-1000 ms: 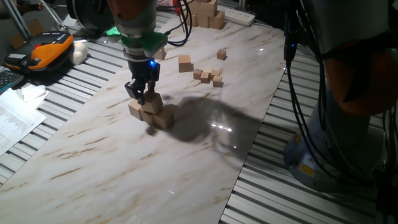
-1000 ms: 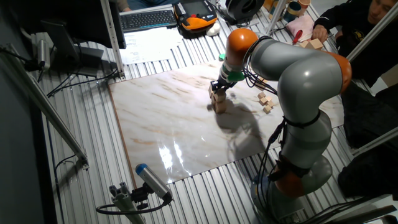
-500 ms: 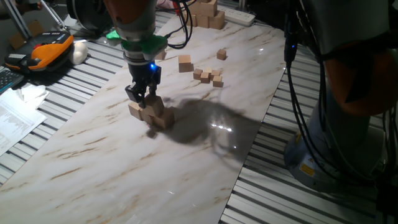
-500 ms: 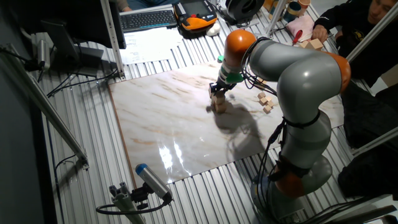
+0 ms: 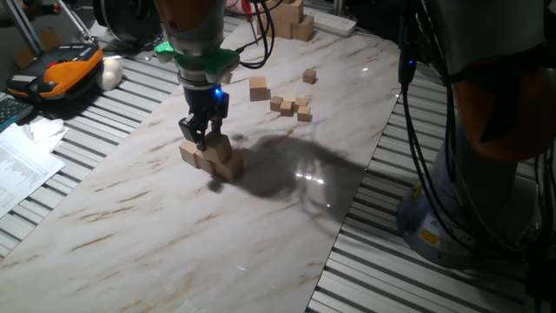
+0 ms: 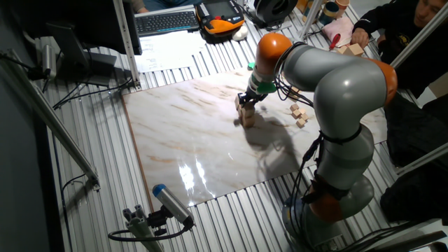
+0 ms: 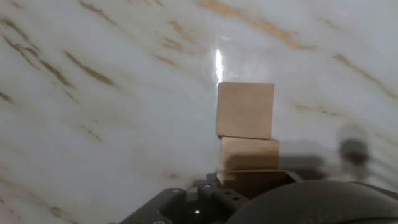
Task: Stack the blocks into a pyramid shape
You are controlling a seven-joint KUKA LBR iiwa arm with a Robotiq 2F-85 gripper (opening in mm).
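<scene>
Gripper [image 5: 201,136] hangs just above the blocks [image 5: 211,157]; fingers look slightly apart w/ a cube held, I think. Blocks: plain light-tan cubes, three in a touching row, one on top, on the marble board [image 5: 130,226]. Several more cubes [image 5: 258,88] well apart.

No text, label, brand or number is showing legibly in any view; the printed sheets and the yellow sticker are appearing too blurred to read.
</scene>
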